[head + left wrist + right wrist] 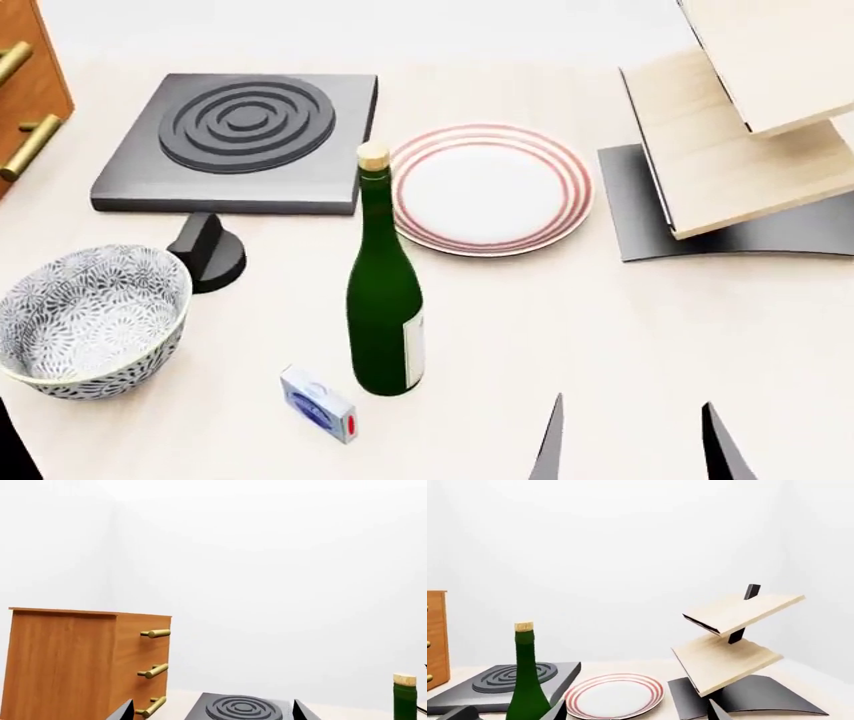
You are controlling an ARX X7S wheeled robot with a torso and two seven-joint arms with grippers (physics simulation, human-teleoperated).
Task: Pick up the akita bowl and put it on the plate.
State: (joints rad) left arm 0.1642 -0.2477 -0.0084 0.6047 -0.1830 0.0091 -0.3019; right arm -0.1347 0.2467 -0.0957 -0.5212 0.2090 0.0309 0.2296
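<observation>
I see the akita bowl (91,320) sitting upright at the near left of the pale wooden tabletop (641,330), empty, with a small black knob (207,252) just behind it. The plate (490,188) lies flat further back toward the middle, well apart from the bowl. Between them stands a green wine bottle (384,300) with a cork, and a small blue-and-white box (318,403) lies on the surface near its base. Behind the knob is the grey square burner (240,140) with its concentric rings; at the far left edge I catch a wooden drawer cabinet (87,662) with brass handles. To the right of the plate stands a tilted two-tier light-wood shelf (730,640) on a dark curved base. The room behind is plain white wall.

My right gripper (627,440) shows its fingers spread apart at the near edge, holding nothing. In the left wrist view the left gripper (210,711) also has its fingertips apart, empty
</observation>
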